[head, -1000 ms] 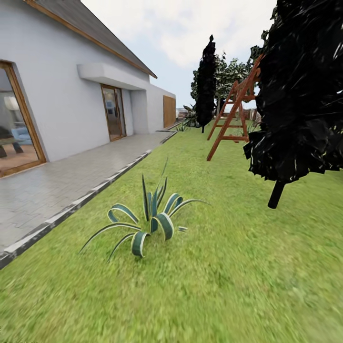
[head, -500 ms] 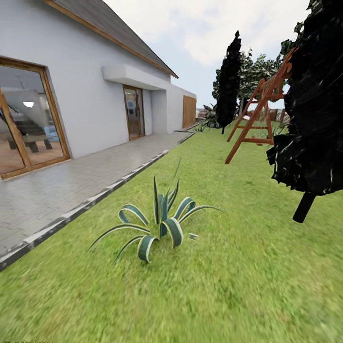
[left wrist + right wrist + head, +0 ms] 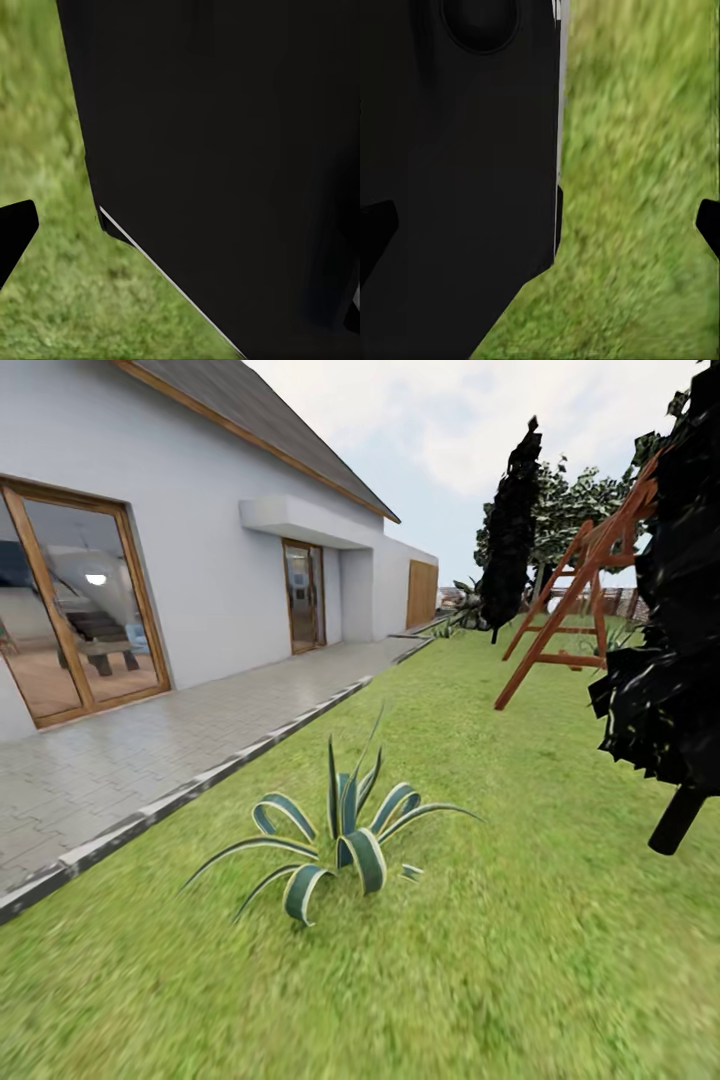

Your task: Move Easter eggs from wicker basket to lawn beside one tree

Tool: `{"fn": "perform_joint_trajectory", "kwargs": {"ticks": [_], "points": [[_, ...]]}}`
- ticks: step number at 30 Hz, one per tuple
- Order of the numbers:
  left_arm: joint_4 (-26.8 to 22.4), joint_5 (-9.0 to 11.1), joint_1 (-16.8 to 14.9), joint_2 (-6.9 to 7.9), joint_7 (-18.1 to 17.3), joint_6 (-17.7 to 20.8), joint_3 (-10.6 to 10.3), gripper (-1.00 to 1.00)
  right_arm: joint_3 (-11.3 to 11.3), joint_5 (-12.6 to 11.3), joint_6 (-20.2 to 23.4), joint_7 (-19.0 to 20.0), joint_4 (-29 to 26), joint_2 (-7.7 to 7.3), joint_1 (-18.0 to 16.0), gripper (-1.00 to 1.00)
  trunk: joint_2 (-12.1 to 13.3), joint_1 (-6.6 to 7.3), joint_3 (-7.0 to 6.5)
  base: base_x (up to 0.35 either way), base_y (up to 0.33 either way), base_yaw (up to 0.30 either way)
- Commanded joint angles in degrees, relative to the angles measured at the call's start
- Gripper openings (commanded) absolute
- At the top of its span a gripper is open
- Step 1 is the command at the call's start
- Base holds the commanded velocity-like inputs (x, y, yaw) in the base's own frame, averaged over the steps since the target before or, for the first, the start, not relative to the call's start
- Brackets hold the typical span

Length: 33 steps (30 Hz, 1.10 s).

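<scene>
The Easter eggs and the wicker basket are out of view. Green lawn (image 3: 480, 780) stretches ahead beside the house. A leafy green tree (image 3: 575, 505) stands far back, behind a dark cypress (image 3: 512, 520). In the left wrist view, my left gripper (image 3: 184, 274) has its dark fingertips (image 3: 15, 232) wide apart, with the robot's black body and grass behind. In the right wrist view, my right gripper (image 3: 540, 229) is open too, its fingertips (image 3: 709, 225) at the picture's sides with nothing held.
A striped agave plant (image 3: 345, 835) grows on the grass just ahead. A paved path (image 3: 150, 745) with a stone kerb runs along the white house (image 3: 200, 560) at left. A wooden swing frame (image 3: 575, 600) and a near black cypress (image 3: 680, 660) stand at right.
The whole head view has shifted: the camera has turned left, so the plant, swing frame and cypresses slid right and more of the house window shows.
</scene>
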<state>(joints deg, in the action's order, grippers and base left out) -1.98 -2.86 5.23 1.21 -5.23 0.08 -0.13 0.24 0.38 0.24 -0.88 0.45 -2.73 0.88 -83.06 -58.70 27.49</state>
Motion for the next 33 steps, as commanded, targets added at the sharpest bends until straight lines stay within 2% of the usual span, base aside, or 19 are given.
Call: {"fn": "perform_joint_trajectory", "kwargs": {"ticks": [1, 25, 33], "points": [[-0.13, -0.30, 0.04, 0.02, -0.13, 0.01, 0.01, 1.00, 0.03, 0.05, 0.03, -0.09, -0.01, 0.01, 0.00, 1.00, -0.02, -0.03, 0.03, 0.225, -0.270, 0.032], [-0.13, -0.30, 0.04, -0.01, -0.13, 0.01, -0.05, 1.00, 0.03, 0.06, 0.03, -0.08, -0.01, 0.01, 0.00, 1.00, -0.02, -0.03, 0.03, 0.224, -0.270, 0.003], [-0.13, -0.30, 0.04, 0.01, -0.13, 0.01, 0.01, 1.00, 0.03, 0.12, 0.11, -0.09, -0.01, 0.01, 0.00, 1.00, -0.02, -0.03, 0.03, 0.224, -0.270, 0.207]]}}
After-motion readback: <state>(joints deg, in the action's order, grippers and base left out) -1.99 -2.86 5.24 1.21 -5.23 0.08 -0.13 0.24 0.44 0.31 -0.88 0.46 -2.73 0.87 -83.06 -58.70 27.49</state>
